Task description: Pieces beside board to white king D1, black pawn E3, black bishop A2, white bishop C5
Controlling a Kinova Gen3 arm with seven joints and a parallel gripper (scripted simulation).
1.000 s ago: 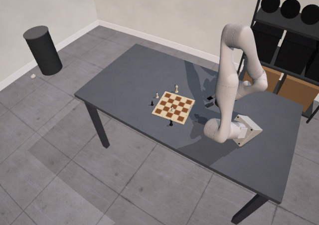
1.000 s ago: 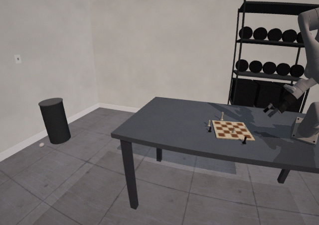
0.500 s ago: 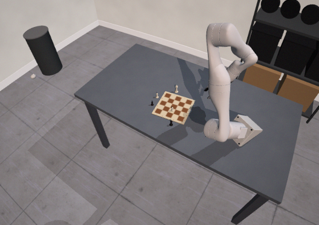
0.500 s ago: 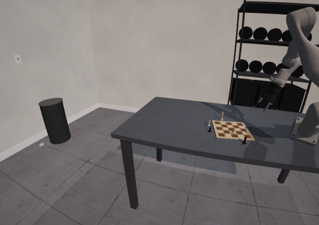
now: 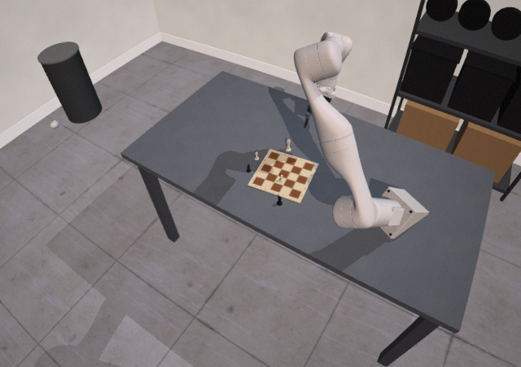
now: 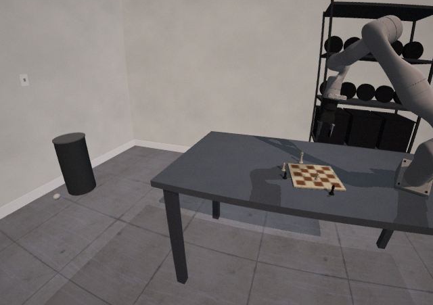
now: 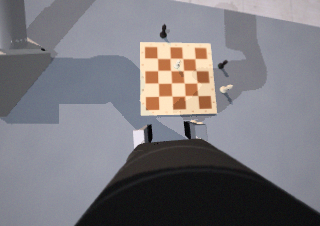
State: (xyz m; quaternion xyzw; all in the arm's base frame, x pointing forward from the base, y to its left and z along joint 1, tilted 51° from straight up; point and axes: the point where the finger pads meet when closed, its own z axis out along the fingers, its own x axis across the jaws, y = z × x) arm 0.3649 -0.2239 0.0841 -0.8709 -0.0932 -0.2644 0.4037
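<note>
Hand (image 5: 308, 118) (image 6: 325, 130) (image 7: 168, 129) wide open w/ nothing in it, above table (image 5: 202, 115) (image 6: 223, 169) (image 7: 75, 161) nr chess board (image 5: 299, 200) (image 6: 300, 187) (image 7: 142, 109)

In the wrist view, my dark gripper housing (image 7: 175, 186) is cut off by the lower edge and hides the bench (image 7: 75, 171) behind it. The tall cream chess piece is mostly hidden by my fingers. The edge markings of the brown-and-cream chequered board (image 5: 251, 185) (image 6: 294, 186) (image 7: 142, 113) are too small for me to read.
</note>
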